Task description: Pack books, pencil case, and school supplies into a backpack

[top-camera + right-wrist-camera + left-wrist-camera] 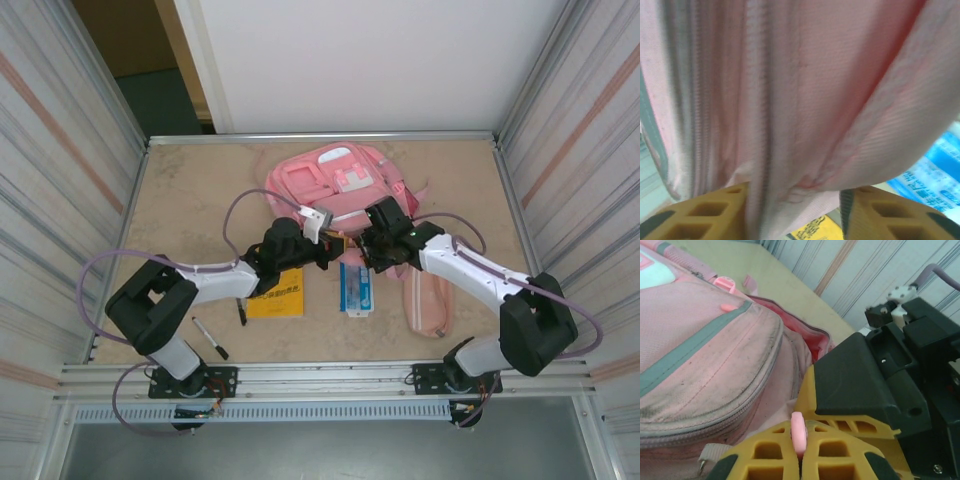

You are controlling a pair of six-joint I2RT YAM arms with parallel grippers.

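Observation:
The pink backpack (330, 180) lies at the back middle of the table, its main zip partly open (790, 322). My left gripper (335, 246) (799, 440) is at the bag's near edge, shut on a pink zip pull (797, 430). My right gripper (371, 250) (792, 200) sits right beside it, its yellow fingers closing on a bunched fold of the backpack's fabric (790, 125). On the table lie the yellow book (279, 297), the blue-and-white packet (356, 288), the pale-pink pencil case (428, 304) and two pens, one black and one white with a black end.
A metal-framed enclosure with striped walls rings the table (180, 200). The right gripper's black body (860, 375) crowds the left gripper. Bare tabletop lies at the left and far right.

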